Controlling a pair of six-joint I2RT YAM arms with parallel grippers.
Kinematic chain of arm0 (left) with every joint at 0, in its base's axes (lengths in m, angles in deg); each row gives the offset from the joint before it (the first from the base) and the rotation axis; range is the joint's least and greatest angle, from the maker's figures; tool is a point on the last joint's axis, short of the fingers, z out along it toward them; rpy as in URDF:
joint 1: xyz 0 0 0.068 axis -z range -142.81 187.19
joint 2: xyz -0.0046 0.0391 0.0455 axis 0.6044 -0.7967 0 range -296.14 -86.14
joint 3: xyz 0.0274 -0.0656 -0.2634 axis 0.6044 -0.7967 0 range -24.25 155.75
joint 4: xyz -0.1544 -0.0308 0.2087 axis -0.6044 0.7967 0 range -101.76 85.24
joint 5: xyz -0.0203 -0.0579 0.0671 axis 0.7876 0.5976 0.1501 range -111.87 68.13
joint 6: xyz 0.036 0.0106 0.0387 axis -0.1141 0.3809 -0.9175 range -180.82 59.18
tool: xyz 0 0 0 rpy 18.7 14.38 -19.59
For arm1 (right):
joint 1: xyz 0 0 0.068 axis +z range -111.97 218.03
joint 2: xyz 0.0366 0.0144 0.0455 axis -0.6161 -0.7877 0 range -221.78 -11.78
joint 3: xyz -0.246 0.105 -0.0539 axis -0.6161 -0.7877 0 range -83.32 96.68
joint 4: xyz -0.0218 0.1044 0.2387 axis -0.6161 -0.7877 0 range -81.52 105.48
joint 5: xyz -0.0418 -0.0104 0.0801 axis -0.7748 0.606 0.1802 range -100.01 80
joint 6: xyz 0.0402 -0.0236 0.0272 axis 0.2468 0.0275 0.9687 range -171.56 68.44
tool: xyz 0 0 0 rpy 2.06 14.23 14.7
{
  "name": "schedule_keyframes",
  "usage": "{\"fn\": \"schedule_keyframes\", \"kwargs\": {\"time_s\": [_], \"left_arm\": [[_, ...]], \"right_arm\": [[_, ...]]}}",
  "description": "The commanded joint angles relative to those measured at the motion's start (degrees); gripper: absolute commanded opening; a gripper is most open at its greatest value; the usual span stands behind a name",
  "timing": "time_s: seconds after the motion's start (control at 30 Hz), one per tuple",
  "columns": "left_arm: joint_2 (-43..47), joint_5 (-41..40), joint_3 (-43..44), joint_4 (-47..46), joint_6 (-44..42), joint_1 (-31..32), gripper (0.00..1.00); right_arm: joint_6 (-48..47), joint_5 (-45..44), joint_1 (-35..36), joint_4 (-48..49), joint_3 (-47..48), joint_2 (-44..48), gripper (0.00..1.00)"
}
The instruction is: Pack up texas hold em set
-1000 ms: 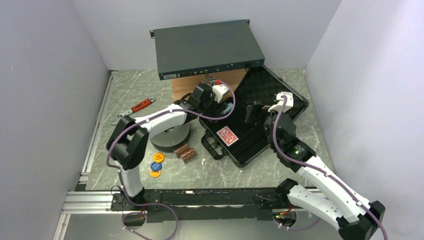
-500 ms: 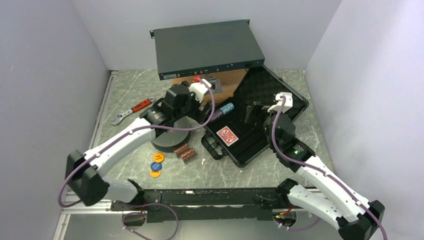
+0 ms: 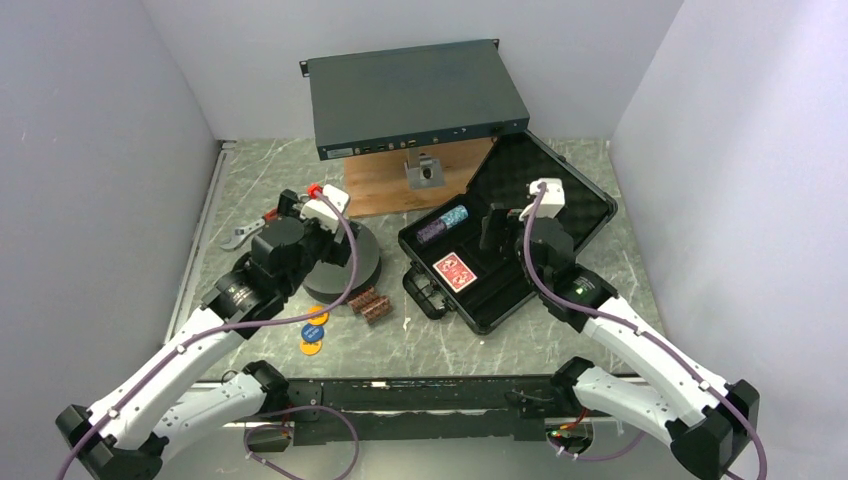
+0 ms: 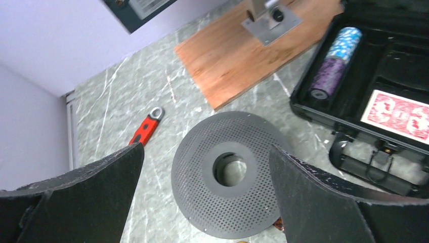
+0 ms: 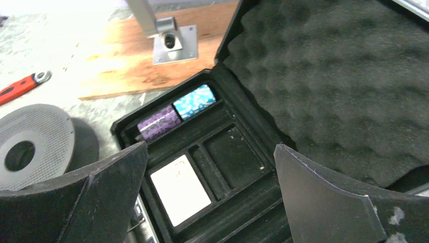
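The left gripper (image 4: 205, 154), jaws released, hovers over the grey spool (image 4: 202, 202) beside the wrench (image 4: 144, 129). The right gripper (image 5: 210, 152), jaws wide apart, hovers above the open case (image 5: 230, 152).

Three plain pale grey walls close the scene: left wall (image 3: 100, 150), back wall (image 3: 400, 30), right wall (image 3: 740, 150). The table top (image 3: 260, 180) is grey-green marble pattern with white veins. A metal rail (image 3: 195, 250) runs along its left edge, by the left wall. Light is even and soft, shadows faint.
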Motion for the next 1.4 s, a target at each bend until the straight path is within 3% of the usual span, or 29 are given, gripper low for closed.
{"fn": "schedule_keyframes", "kwargs": {"time_s": [0.0, 0.43, 0.6, 0.8, 1.07, 1.37], "left_arm": [[1.5, -5.2, -1.1, -3.9, 1.6, -1.6, 1.0], [-1.2, -1.1, 0.5, -1.7, 4.3, -1.9, 1.0], [-0.9, 1.2, 0.6, -1.6, 4.8, -2.0, 0.98], [0.0, -2.6, 0.0, -1.9, 3.8, -1.9, 0.98], [3.4, -5.3, -0.7, -2.4, 3.1, -2.0, 0.98], [3.4, -6.9, -0.9, -2.4, 2.2, -1.9, 0.98]], "right_arm": [[-0.4, 8.4, -0.1, -1.7, 4.3, -0.5, 0.99], [0.4, 28.0, 3.6, -2.6, 4.8, -4.7, 0.99], [0.4, 23.7, 11.8, -6.5, 7.8, -9.0, 1.0], [2.1, 20.7, 19.5, -8.7, 11.4, -16.5, 1.0], [2.5, 17.2, 22.7, -5.2, 14.7, -28.5, 1.0], [6.6, 19.0, 23.4, -5.6, 19.6, -37.8, 1.0]]}}
